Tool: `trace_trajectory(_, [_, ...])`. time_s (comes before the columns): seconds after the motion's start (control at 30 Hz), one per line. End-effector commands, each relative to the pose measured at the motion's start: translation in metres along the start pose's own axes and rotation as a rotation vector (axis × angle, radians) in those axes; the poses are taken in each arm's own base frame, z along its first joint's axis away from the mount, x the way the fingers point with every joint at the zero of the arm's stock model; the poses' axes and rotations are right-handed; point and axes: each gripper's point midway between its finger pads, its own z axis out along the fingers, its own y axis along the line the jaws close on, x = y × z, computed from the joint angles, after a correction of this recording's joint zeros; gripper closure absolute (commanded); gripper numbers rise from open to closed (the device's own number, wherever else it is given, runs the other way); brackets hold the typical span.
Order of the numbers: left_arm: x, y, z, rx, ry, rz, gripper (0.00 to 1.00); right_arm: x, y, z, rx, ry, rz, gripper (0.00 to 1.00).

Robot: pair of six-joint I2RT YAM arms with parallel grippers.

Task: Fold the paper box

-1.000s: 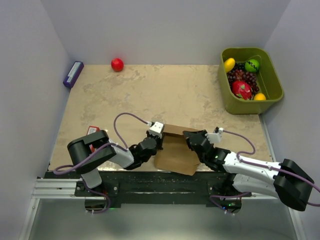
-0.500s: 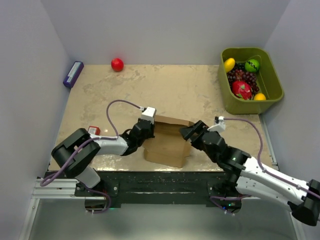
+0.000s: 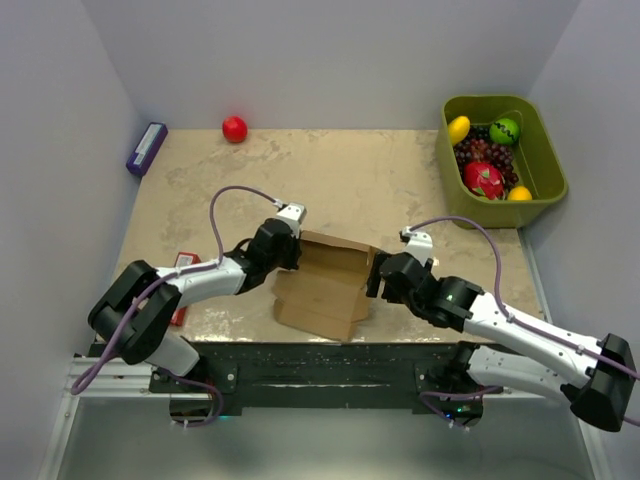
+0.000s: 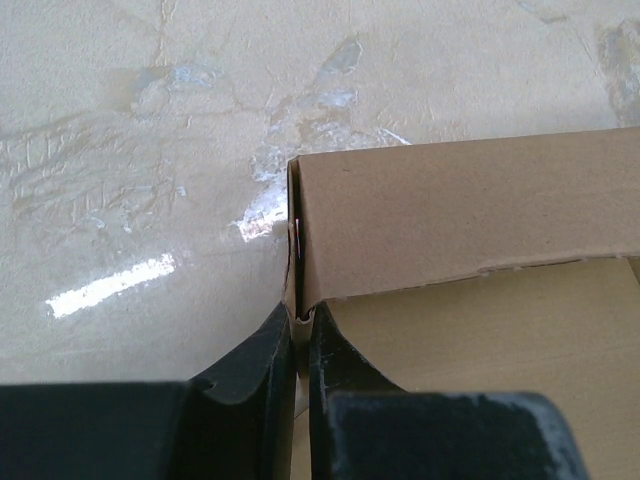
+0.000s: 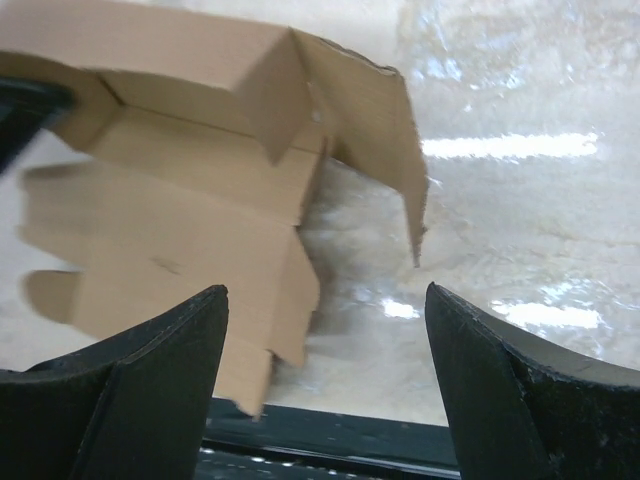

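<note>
Paper box (image 3: 322, 285) partway through folding, lying on the counter (image 3: 400, 190) close to its near edge, between the two arms. We see the left hand (image 3: 289, 250) pinched narrow on a thin cardboard edge at the box's far-left corner; in the left wrist view its fingers (image 4: 262, 355) meet on either side of that edge, where an upright wall begins. The right hand (image 3: 374, 276) stands wide and holds nothing: its wrist view shows the box ahead of the spread fingers (image 5: 175, 350), apart from both.

We judge the work roughly half done at most. One long wall is raised along the far side, and an end flap at the right stands up and leans outward, with a ragged lower edge. The nearer panels, with their notched flaps, lie flat on the counter and run toward its front edge. What remains, by our reading, is to raise the near and end walls, tuck the notched flaps, and close the shape. The green bin (image 3: 548, 190) of fruit sits well apart at the far right.
</note>
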Motion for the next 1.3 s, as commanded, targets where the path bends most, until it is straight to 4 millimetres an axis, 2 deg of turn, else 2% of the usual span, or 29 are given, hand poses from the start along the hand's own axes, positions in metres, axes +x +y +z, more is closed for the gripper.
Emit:
trace_trajectory(0.0, [-0.024,-0.008,-0.009,0.045,-0.037,0.014,1.00,-0.004,-0.016,0.003,0.086,-0.033,-0.052,0.18])
trace_trajectory(0.17, [-0.027,-0.006,-0.013,0.040,-0.040,0.018,1.00,-0.009,-0.017,0.007,0.086,-0.087,-0.027,0.18])
trace_trajectory(0.33, [-0.030,-0.005,-0.018,0.041,-0.050,0.028,1.00,0.001,-0.017,0.022,0.085,-0.088,-0.031,0.19])
trace_trajectory(0.43, [-0.028,-0.005,-0.020,0.041,-0.047,0.032,1.00,0.003,-0.015,0.029,0.088,-0.092,-0.016,0.22])
trace_trajectory(0.5, [-0.029,-0.006,-0.021,0.052,-0.050,0.034,1.00,0.002,-0.015,0.032,0.097,-0.107,-0.013,0.28])
trace_trajectory(0.53, [-0.031,-0.009,-0.022,0.064,-0.061,0.037,1.00,0.002,-0.016,0.033,0.100,-0.109,-0.015,0.32])
trace_trajectory(0.57, [-0.031,-0.009,-0.023,0.071,-0.061,0.040,1.00,0.003,-0.016,0.034,0.105,-0.109,-0.023,0.44])
trace_trajectory(0.63, [-0.032,-0.011,-0.023,0.080,-0.070,0.050,1.00,0.001,-0.015,0.034,0.107,-0.111,-0.029,0.57])
trace_trajectory(0.67, [-0.031,-0.011,-0.023,0.081,-0.067,0.054,1.00,0.001,-0.016,0.034,0.113,-0.110,-0.033,0.72])
trace_trajectory(0.73, [-0.031,-0.009,-0.023,0.069,-0.071,0.053,1.00,0.000,-0.015,0.034,0.113,-0.111,-0.044,0.89])
trace_trajectory(0.8, [-0.032,-0.003,-0.021,0.035,-0.077,0.044,1.00,0.001,-0.014,0.034,0.108,-0.102,-0.046,1.00])
trace_trajectory(1.03, [-0.042,0.023,-0.015,-0.119,-0.120,0.019,1.00,0.004,-0.004,0.033,0.050,-0.087,-0.029,1.00])
trace_trajectory(1.27, [-0.050,0.039,-0.015,-0.220,-0.156,0.015,1.00,0.004,0.004,0.031,-0.002,-0.083,-0.002,1.00])
